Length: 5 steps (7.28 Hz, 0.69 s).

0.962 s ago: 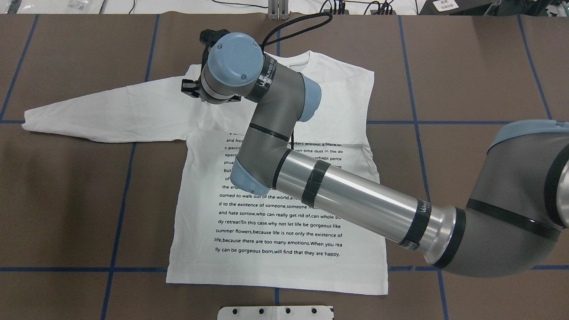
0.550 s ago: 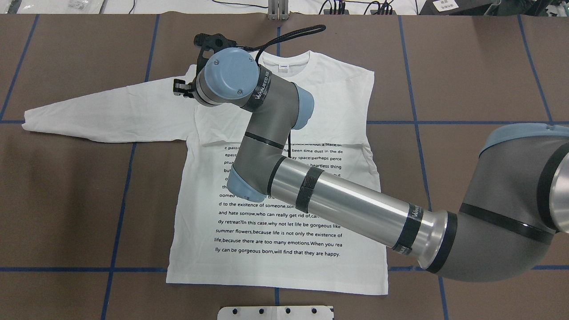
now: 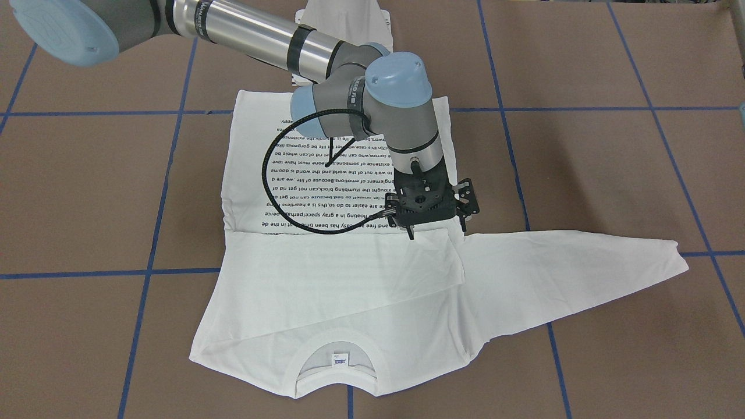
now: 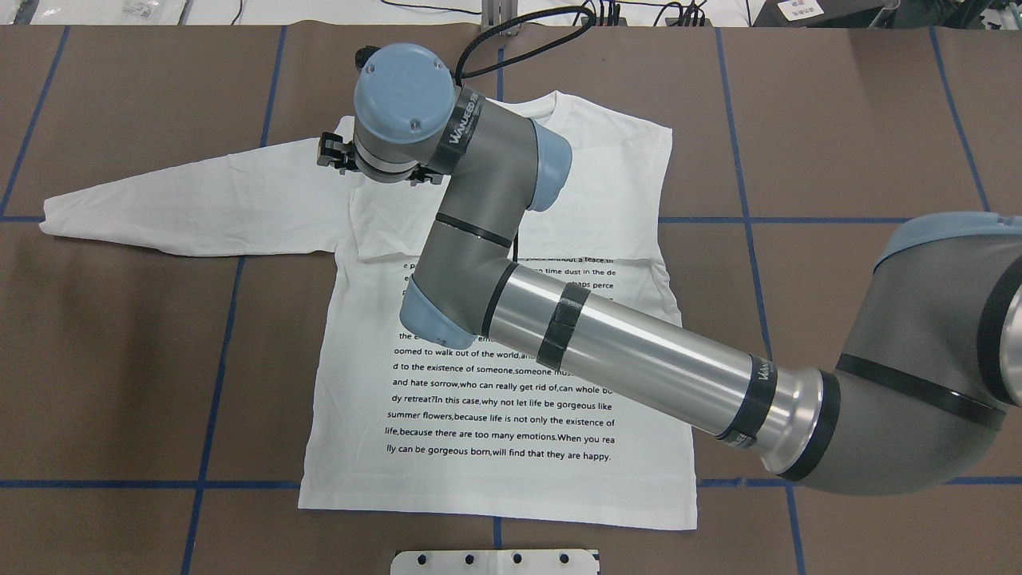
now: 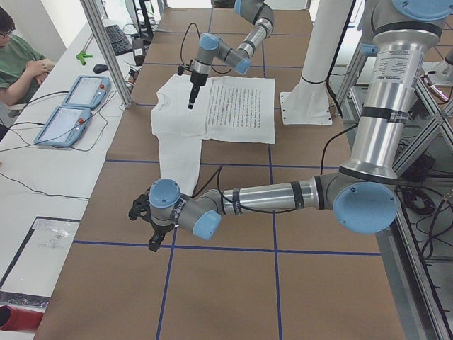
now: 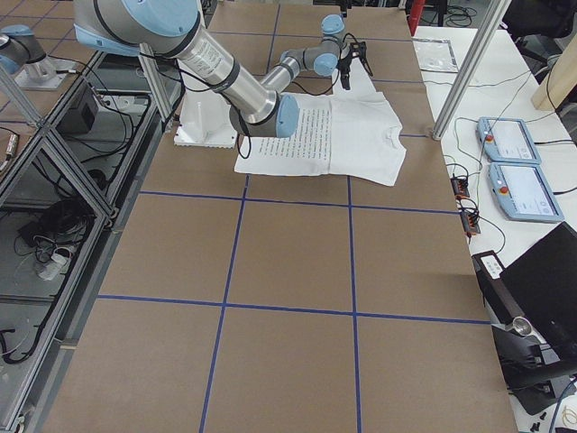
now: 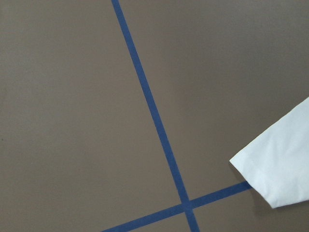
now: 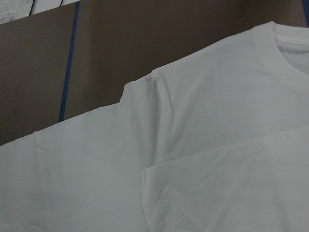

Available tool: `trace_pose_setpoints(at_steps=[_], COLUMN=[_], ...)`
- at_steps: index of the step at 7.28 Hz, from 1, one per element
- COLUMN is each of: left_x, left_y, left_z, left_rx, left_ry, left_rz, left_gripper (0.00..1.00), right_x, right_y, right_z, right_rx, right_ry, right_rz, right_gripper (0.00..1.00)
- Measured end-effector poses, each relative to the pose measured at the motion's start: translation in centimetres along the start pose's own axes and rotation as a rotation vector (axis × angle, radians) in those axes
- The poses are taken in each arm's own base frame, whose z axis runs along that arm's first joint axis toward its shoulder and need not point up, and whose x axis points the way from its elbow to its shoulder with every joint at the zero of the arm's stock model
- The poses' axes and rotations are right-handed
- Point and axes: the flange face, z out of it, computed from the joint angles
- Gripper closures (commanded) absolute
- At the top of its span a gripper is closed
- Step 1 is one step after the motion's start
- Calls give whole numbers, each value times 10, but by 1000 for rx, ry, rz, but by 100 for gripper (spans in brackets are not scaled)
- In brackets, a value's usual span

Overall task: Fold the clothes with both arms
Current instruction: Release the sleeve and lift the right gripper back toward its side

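White T-shirt (image 4: 351,447) printed "they are happy", right fingers (image 3: 411,234) spread empty, left fingers (image 5: 153,241) cannot tell

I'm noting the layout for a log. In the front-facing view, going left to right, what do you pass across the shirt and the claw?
On the white T-shirt: folded shoulder corner → neck label → right claw, open → outstretched sleeve cuff.

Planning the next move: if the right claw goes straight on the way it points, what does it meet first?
Probably the white T-shirt, near the folded sleeve's end; the right claw points down, height unclear.
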Motion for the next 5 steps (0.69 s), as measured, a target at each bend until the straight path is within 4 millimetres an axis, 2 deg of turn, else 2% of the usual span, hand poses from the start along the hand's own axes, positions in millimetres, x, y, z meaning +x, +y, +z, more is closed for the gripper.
trace_pose_setpoints(at_steps=[1, 2, 3, 5], left_x=[21, 44, 64, 89], left_y=[1, 3, 6, 10], left_z=[17, 34, 50, 72], left_rx=[4, 10, 16, 17], left_ry=[23, 45, 46, 20], left_rz=[-68, -145, -227, -346], left_gripper=[0, 1, 1, 1], right_x=[12, 36, 78, 187], right_y=[-13, -28, -41, -60], right_z=[-20, -40, -60, -104], right_rx=[-61, -115, -157, -229], right_ry=[64, 124, 182, 273], right_rz=[27, 49, 32, -80], right_gripper=[0, 0, 0, 0])
